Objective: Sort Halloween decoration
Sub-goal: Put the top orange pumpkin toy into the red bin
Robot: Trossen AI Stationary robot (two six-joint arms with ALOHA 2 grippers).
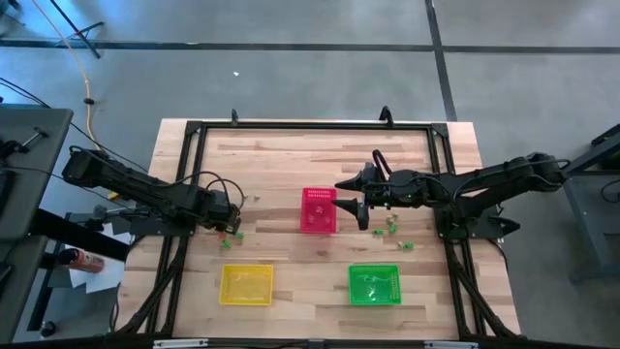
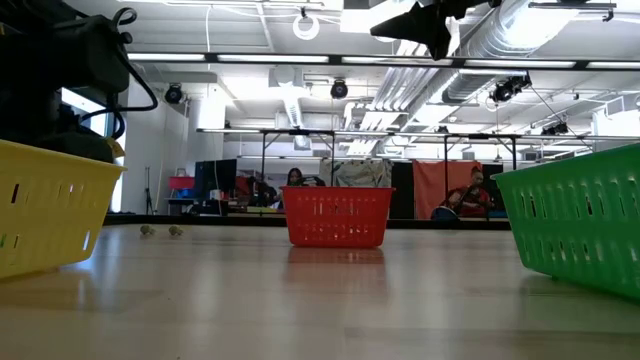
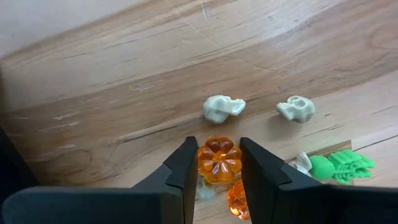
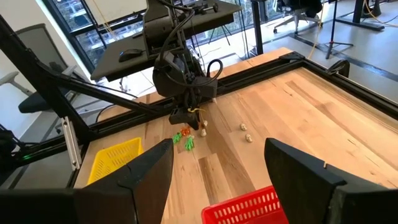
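Observation:
Tiny trinkets lie on the wooden table by my left gripper [image 1: 231,227]: two pale skulls [image 3: 222,107] [image 3: 296,109], a green skeleton [image 3: 339,167], a second orange piece [image 3: 238,198]. My left gripper [image 3: 219,163] is shut on an orange pumpkin trinket [image 3: 219,159]. More green and pale trinkets [image 1: 393,226] lie right of the pink-red basket [image 1: 319,210]. My right gripper [image 1: 356,200] hangs open and empty above the table beside that basket; its fingers stand wide apart in the right wrist view [image 4: 217,168]. My left gripper pinches the orange pumpkin trinket by its two opposite sides [image 3: 202,160] between its two fingertips. The fingers come from above, pointing almost straight down at the table. Whether the pumpkin rests on the wood or is lifted clear, I cannot tell.
A yellow basket [image 1: 246,284] and a green basket [image 1: 374,284] stand near the table's front edge, and the pink-red basket stands at the middle. A black frame [image 1: 310,124] runs round the tabletop. People sit in the room beyond the table [image 2: 470,200].

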